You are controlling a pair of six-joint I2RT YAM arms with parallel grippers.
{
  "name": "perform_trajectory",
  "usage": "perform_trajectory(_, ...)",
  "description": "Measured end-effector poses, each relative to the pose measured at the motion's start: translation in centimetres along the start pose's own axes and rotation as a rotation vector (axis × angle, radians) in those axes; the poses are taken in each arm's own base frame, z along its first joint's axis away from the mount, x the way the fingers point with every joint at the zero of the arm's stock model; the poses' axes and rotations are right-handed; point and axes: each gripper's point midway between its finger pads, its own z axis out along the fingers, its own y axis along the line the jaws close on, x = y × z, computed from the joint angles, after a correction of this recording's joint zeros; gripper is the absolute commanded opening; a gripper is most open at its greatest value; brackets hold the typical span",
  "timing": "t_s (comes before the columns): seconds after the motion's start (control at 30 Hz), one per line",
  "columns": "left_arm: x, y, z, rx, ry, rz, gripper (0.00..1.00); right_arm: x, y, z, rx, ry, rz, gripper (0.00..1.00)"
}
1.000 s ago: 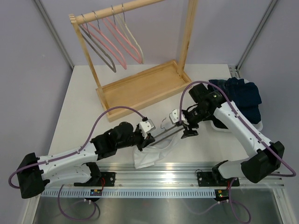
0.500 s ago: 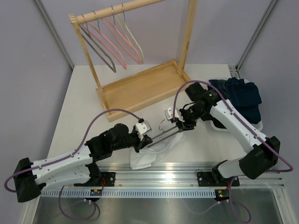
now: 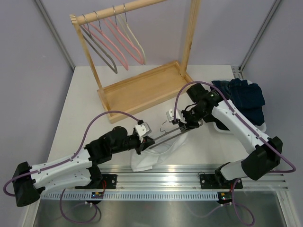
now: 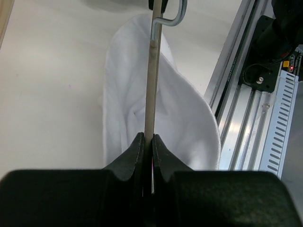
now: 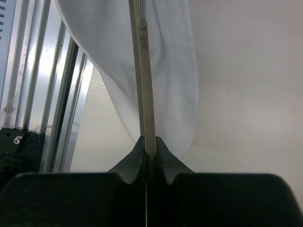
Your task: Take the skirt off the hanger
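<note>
A beige hanger (image 3: 165, 134) with a metal hook (image 3: 164, 125) hangs between my two grippers, above the table's front edge. The white skirt (image 3: 152, 154) droops from it onto the table. My left gripper (image 3: 145, 142) is shut on the hanger's left end. In the left wrist view, the bar (image 4: 150, 85) runs straight out from the left gripper (image 4: 147, 138) over the skirt (image 4: 184, 118). My right gripper (image 3: 184, 126) is shut on the right end. The right wrist view shows the right gripper (image 5: 150, 140) pinching the bar (image 5: 144, 71) with the skirt (image 5: 165, 56) behind it.
A wooden clothes rack (image 3: 142, 85) with several hangers (image 3: 113, 45) stands at the back. A pile of dark blue clothes (image 3: 244, 97) lies at the right edge. The aluminium rail (image 3: 189, 172) runs along the front, right below the skirt.
My right gripper has shut on the hanger's right end and shifted slightly left and back. The left gripper kept its grip and moved a little left.
</note>
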Motion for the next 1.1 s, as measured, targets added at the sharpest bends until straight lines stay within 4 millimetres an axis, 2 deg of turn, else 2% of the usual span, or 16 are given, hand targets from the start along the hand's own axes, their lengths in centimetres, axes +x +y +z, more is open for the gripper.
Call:
perform_trajectory(0.17,-1.1,0.5,0.2,-0.029,-0.053,-0.014,0.31,-0.4,-0.6,-2.6,0.051,0.040,-0.025,0.00)
perform_trajectory(0.27,-0.7,1.3,0.3,-0.076,-0.059,-0.033,0.35,0.4,-2.2,-5.8,0.141,0.068,-0.033,0.00)
perform_trajectory(0.37,0.6,2.5,0.3,-0.142,-0.040,-0.056,0.40,1.2,-3.4,-9.0,0.233,0.089,-0.043,0.00)
perform_trajectory(0.4,1.2,2.8,0.3,-0.162,-0.030,-0.067,0.45,1.5,-3.6,-9.7,0.257,0.094,-0.045,0.00)
perform_trajectory(0.53,3.1,3.6,0.1,-0.212,0.011,-0.102,0.59,1.7,-4.1,-11.6,0.335,0.105,-0.073,0.00)
perform_trajectory(0.6,3.8,3.8,-0.1,-0.229,0.025,-0.110,0.64,1.6,-4.0,-12.0,0.348,0.107,-0.082,0.00)
perform_trajectory(0.67,3.4,3.8,-0.7,-0.233,0.007,-0.113,0.68,1.4,-4.0,-12.2,0.356,0.105,-0.096,0.00)
perform_trajectory(0.73,1.7,3.6,-1.5,-0.225,-0.063,-0.108,0.72,1.4,-4.1,-12.2,0.359,0.107,-0.106,0.00)
perform_trajectory(0.77,0.5,3.4,-2.1,-0.217,-0.109,-0.105,0.78,1.5,-4.1,-12.1,0.356,0.110,-0.110,0.00)
perform_trajectory(0.87,-2.8,2.8,-4.2,-0.195,-0.251,-0.090,0.84,1.9,-4.0,-11.7,0.341,0.118,-0.124,0.01)
perform_trajectory(0.97,-4.7,2.5,-5.4,-0.183,-0.323,-0.071,0.85,2.3,-4.0,-11.4,0.327,0.137,-0.145,0.00)
perform_trajectory(1.1,-4.9,2.1,-4.3,-0.153,-0.274,-0.016,0.83,1.7,-3.5,-9.8,0.275,0.155,-0.191,0.00)
